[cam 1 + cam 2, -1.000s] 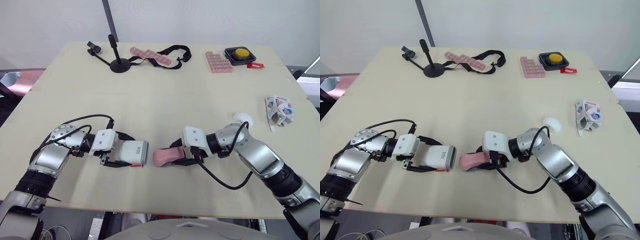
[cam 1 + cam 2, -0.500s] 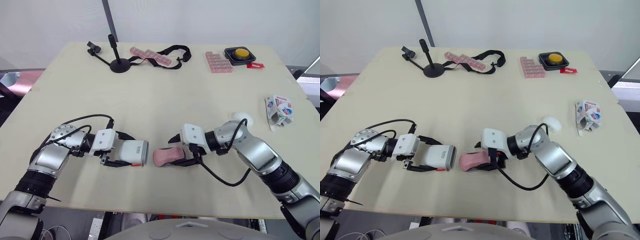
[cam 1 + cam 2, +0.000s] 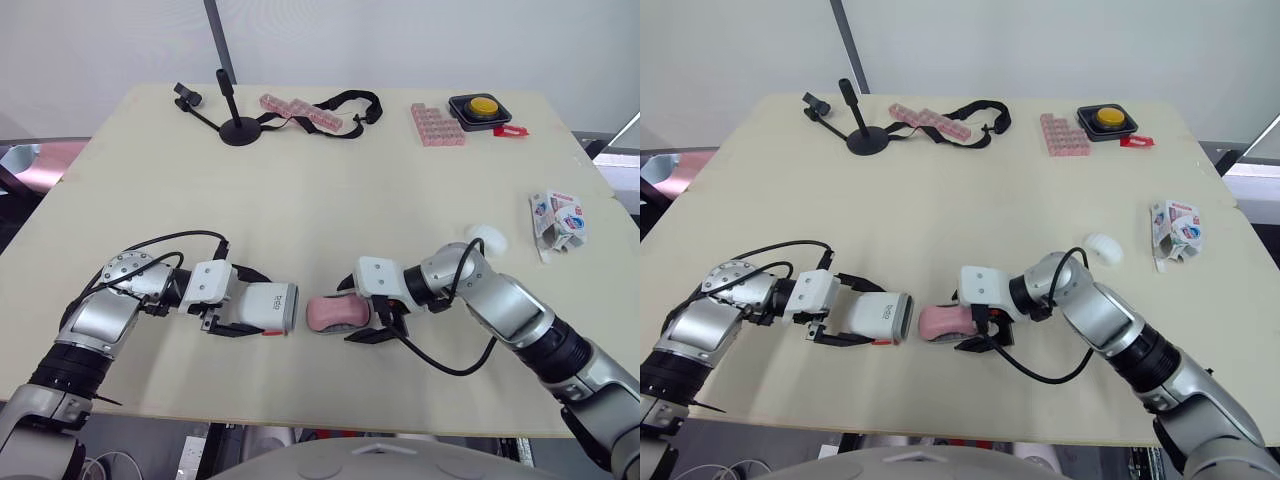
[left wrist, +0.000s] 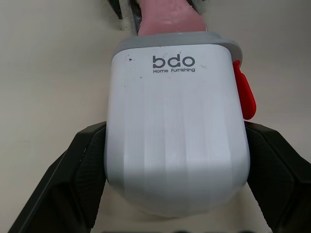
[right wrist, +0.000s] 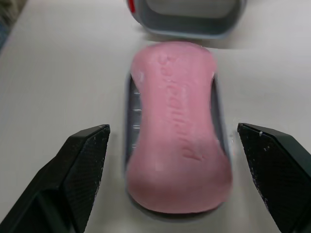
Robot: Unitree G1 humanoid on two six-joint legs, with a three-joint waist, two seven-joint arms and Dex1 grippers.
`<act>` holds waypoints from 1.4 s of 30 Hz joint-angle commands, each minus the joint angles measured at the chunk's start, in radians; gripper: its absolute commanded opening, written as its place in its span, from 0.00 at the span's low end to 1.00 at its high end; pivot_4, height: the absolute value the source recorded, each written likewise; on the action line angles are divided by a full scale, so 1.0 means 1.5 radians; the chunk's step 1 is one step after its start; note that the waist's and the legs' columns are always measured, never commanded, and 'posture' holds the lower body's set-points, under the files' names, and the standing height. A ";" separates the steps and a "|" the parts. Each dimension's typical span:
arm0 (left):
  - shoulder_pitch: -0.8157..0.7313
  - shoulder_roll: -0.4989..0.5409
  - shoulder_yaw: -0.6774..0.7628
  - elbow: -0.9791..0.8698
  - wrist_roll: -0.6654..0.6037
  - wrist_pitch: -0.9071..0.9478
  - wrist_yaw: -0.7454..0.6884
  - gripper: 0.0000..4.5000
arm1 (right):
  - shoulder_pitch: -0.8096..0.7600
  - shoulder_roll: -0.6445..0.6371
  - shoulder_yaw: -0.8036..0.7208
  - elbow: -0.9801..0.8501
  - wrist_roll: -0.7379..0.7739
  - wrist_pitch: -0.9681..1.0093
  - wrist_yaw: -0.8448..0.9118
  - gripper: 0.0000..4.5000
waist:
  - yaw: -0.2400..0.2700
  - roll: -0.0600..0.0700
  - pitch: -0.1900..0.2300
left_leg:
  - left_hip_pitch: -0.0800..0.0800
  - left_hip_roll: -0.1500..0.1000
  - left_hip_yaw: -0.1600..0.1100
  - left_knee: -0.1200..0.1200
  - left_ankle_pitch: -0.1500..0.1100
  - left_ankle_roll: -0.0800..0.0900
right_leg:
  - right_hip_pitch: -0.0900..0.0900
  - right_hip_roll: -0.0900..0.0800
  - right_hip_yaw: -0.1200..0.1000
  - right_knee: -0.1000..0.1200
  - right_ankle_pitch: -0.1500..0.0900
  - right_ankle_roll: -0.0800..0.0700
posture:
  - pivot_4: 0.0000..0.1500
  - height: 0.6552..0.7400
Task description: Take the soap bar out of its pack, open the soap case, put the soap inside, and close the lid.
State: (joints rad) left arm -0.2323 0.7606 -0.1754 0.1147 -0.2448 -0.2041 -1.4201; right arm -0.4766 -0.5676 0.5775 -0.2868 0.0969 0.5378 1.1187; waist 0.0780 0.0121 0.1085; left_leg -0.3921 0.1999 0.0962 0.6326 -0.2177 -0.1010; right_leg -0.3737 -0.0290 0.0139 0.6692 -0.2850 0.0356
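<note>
The pink oval soap bar [image 5: 177,126] lies on a grey plastic tray [image 5: 130,114] on the beige desk [image 3: 330,190], just beside the open mouth of the white plastic soap case [image 4: 177,126]. The left claw [image 3: 250,305] is clenched on the case's sides. The right claw [image 3: 354,312] is released, straddling the soap, apparently without contact. The soap is rigid, smooth and probably slippery; grip across its long flanks.

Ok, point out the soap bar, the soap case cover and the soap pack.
soap bar [image 5: 177,126]: right wrist view, middle of its embossed top face.
soap case cover [image 4: 175,136]: left wrist view, centre of the white ribbed shell.
soap pack [image 3: 558,220]: left eye view, its printed side.
</note>
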 commanded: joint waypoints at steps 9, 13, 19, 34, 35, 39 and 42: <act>0.005 0.009 0.015 -0.016 -0.011 -0.002 -0.003 0.77 | 0.002 0.016 0.007 -0.013 -0.022 0.036 -0.032 1.00 | 0.000 0.000 0.000 | 0.000 0.000 0.000 0.000 0.000 0.000 | 0.000 0.000 0.000 0.000 0.000 0.000 | 1.00 1.00; 0.006 0.010 0.015 -0.018 -0.011 -0.001 -0.003 0.77 | 0.006 0.018 0.001 -0.011 -0.010 0.047 -0.030 0.87 | 0.000 0.000 0.000 | 0.000 0.000 0.000 0.000 0.000 0.000 | 0.000 0.000 0.000 0.000 0.000 0.000 | 1.00 1.00; 0.009 0.012 0.018 -0.021 -0.009 -0.001 0.001 0.77 | 0.006 0.017 -0.001 -0.011 -0.005 0.055 -0.026 0.57 | 0.000 0.000 0.000 | 0.001 0.000 0.000 0.000 0.000 0.000 | 0.000 0.000 0.000 0.000 0.000 0.000 | 1.00 1.00; -0.008 -0.005 0.017 -0.011 -0.011 0.030 0.035 0.77 | -0.031 -0.035 -0.072 -0.045 0.017 0.043 -0.009 0.57 | 0.001 0.000 0.000 | 0.000 0.000 0.000 0.000 0.000 0.000 | 0.000 0.000 0.000 0.000 0.000 0.000 | 1.00 1.00; -0.011 -0.009 0.016 -0.012 -0.014 0.038 0.038 0.77 | -0.035 -0.042 -0.076 -0.053 0.021 0.050 -0.003 0.57 | 0.000 0.000 0.000 | 0.000 0.000 0.000 0.000 0.000 0.000 | 0.000 0.000 0.000 0.000 0.000 0.000 | 1.00 1.00; -0.027 -0.029 0.013 -0.016 -0.021 0.065 0.047 0.77 | -0.047 -0.057 -0.074 -0.075 0.027 0.075 0.007 0.57 | 0.000 0.000 0.000 | 0.000 0.000 0.000 0.000 0.000 0.000 | 0.000 0.001 0.000 0.000 0.000 0.000 | 1.00 1.00; -0.043 -0.048 0.009 -0.015 -0.019 0.079 0.054 0.77 | -0.053 -0.054 -0.069 -0.080 0.025 0.088 0.003 0.57 | 0.001 0.000 0.000 | 0.000 0.000 0.000 0.000 0.000 0.000 | 0.000 0.001 0.001 0.000 0.000 0.000 | 1.00 1.00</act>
State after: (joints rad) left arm -0.2763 0.6952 -0.1754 0.1067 -0.2475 -0.0948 -1.3479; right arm -0.5313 -0.6458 0.4859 -0.3695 0.1246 0.6616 1.1225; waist 0.0800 0.0118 0.1083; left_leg -0.3918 0.2002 0.0962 0.6328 -0.2176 -0.1014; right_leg -0.3733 -0.0284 0.0147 0.6695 -0.2849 0.0356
